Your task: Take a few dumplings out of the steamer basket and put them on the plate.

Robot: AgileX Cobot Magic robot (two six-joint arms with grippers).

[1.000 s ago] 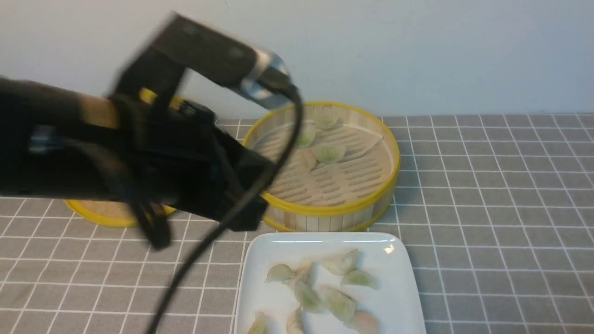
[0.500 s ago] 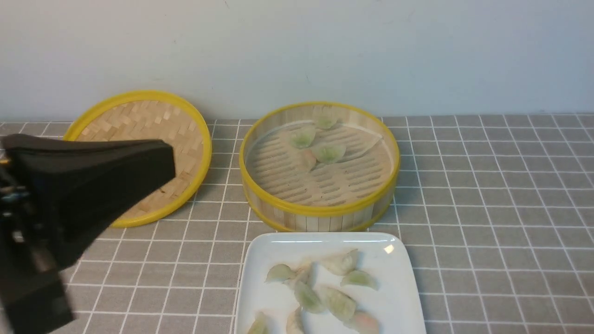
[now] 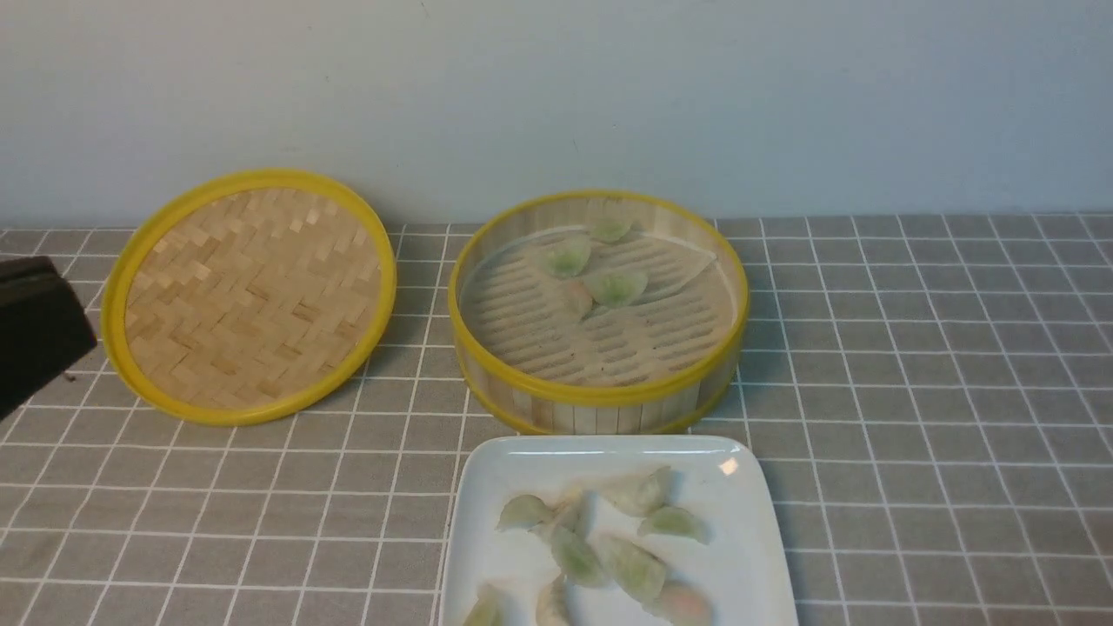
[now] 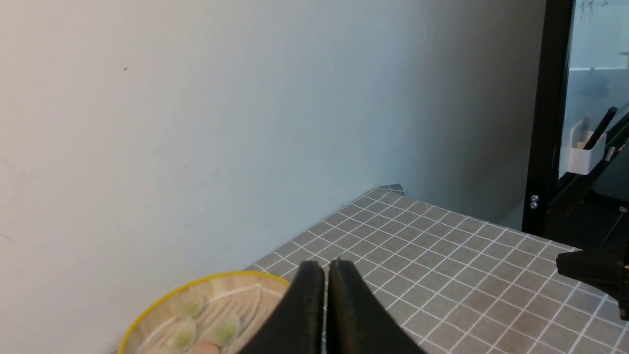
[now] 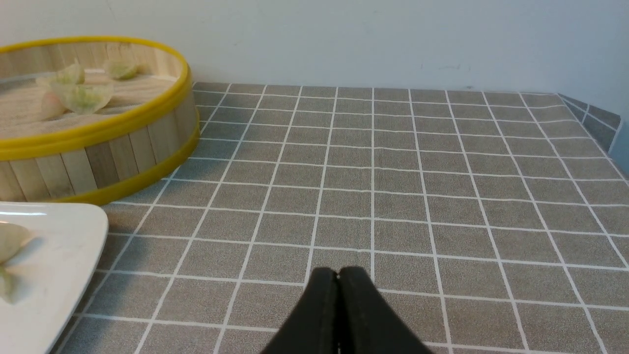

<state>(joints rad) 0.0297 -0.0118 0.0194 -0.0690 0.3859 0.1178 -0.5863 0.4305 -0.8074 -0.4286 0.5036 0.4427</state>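
The steamer basket [image 3: 600,396] stands mid-table with a few dumplings [image 3: 616,285] at its back. Just in front lies the white plate [image 3: 522,461], which holds several dumplings [image 3: 639,569]. My left gripper [image 3: 83,335] shows only as a dark tip at the far left edge, well clear of both. In the left wrist view it [image 4: 324,265] is shut and empty, with the basket [image 4: 206,282] beyond it. My right gripper [image 5: 338,272] is shut and empty, low over the cloth to the right of the plate [image 5: 59,231] and the basket [image 5: 123,147].
The flat woven lid [image 3: 248,296] leans by the wall to the left of the basket. A grey tiled cloth [image 3: 913,365] covers the table. The wall runs close behind, and the table's right end [image 5: 589,113] shows in the right wrist view.
My left arm has pulled back from in front of the basket to the left edge of the front view, uncovering the lid. Basket, plate and dumplings have not moved.
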